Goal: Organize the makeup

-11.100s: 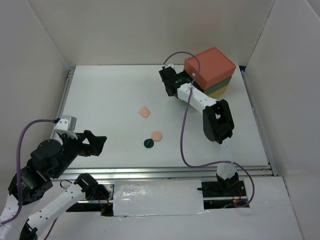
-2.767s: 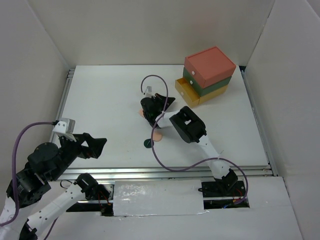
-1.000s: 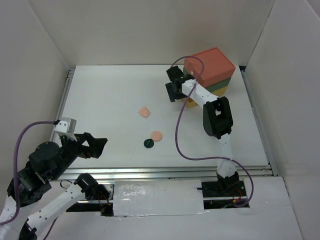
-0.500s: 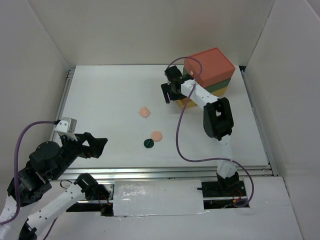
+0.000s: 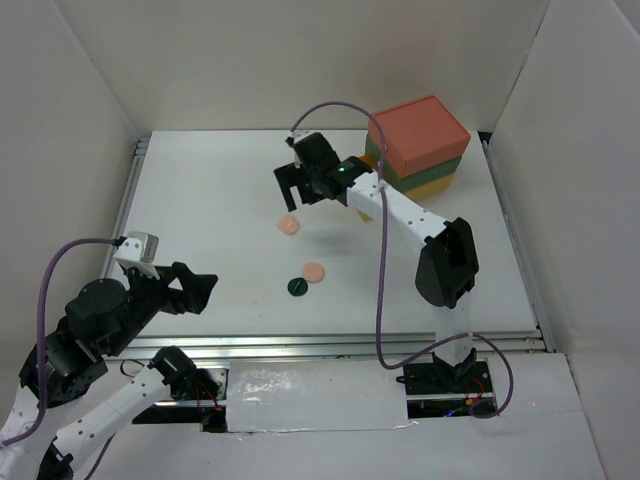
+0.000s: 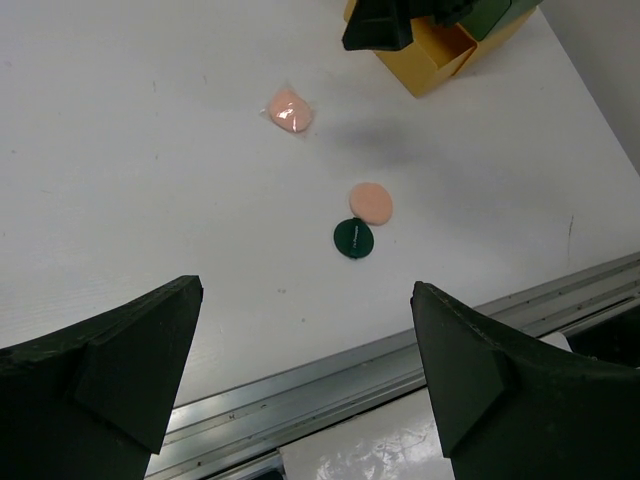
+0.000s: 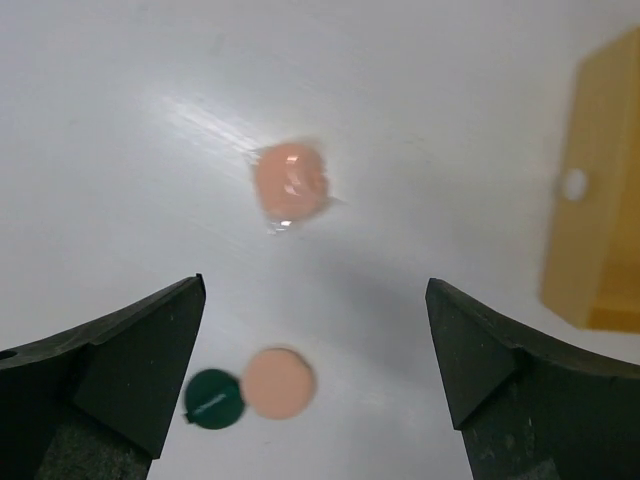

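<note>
Three pieces of makeup lie on the white table. A peach round compact in clear wrap (image 5: 289,226) (image 7: 291,180) (image 6: 291,111) lies farthest back. A second peach compact (image 5: 314,271) (image 7: 278,382) (image 6: 371,203) touches a dark green disc (image 5: 297,287) (image 7: 214,398) (image 6: 353,238). My right gripper (image 5: 290,198) (image 7: 313,288) hangs open and empty above the table, just behind the wrapped compact. At the near left, my left gripper (image 5: 204,289) (image 6: 305,290) is held open and empty over the white table.
The stacked orange, green and yellow drawer box (image 5: 420,140) stands at the back right. Its yellow drawer (image 7: 592,200) (image 6: 430,60) is pulled out toward the middle. The right arm (image 5: 400,205) stretches across in front of it. White walls enclose the table.
My right gripper has swung left from the yellow drawer to above the wrapped peach compact, and its jaws stand wider. The left arm has barely moved.
</note>
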Available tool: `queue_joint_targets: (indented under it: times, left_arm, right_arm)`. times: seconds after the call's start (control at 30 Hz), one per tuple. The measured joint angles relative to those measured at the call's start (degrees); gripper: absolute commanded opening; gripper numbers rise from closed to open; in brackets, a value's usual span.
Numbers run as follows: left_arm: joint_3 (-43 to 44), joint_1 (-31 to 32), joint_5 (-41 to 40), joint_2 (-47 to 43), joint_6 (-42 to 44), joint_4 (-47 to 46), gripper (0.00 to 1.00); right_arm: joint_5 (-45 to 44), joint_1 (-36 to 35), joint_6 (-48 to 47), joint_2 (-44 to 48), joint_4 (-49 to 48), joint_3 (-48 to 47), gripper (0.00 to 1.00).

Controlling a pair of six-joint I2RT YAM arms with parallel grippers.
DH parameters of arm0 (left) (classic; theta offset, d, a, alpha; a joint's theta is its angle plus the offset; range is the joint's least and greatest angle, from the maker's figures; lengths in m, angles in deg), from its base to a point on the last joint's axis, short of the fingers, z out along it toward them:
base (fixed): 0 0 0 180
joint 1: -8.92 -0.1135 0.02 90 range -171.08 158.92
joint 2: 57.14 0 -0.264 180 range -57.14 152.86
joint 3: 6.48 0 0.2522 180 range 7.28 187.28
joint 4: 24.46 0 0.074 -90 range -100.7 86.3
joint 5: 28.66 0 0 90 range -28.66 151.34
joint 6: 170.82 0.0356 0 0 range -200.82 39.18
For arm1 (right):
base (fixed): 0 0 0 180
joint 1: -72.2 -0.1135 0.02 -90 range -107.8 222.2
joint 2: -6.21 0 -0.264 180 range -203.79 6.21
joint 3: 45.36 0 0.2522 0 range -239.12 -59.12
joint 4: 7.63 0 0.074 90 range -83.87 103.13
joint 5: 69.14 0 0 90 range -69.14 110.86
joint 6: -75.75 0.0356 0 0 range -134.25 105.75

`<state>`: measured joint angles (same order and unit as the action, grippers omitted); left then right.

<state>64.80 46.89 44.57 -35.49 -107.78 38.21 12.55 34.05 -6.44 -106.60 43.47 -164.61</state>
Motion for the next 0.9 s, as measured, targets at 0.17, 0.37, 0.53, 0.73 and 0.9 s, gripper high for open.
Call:
queue_joint_targets:
  times: [0.17, 0.37, 0.53, 0.73, 0.9]
  left_arm:
    - [-0.2, 0.0, -1.6, 0.3, -0.4, -0.1, 0.99]
    - [-0.2, 0.0, -7.4, 0.4, -3.5, 0.7, 1.00]
    - [-0.2, 0.0, -14.1, 2.2, -8.2, 3.1, 0.99]
    - [-0.2, -0.1, -21.0, 7.1, -13.0, 6.3, 0.99]
    - [-0.1, -0.9, -22.5, 14.4, -14.1, 6.8, 0.99]
  right_arm:
    - [3.1, -4.2, 3.0, -7.6, -0.5, -6.4, 1.00]
    - [1.4, -4.0, 5.6, -20.5, 0.0, -11.1, 0.94]
    - [0.5, -3.8, 5.5, -27.2, 2.1, -15.8, 0.56]
    - [-0.5, -3.8, 4.8, -28.7, 1.6, -18.8, 0.23]
    - [-2.2, -3.8, 5.2, -23.2, -2.8, -9.3, 0.23]
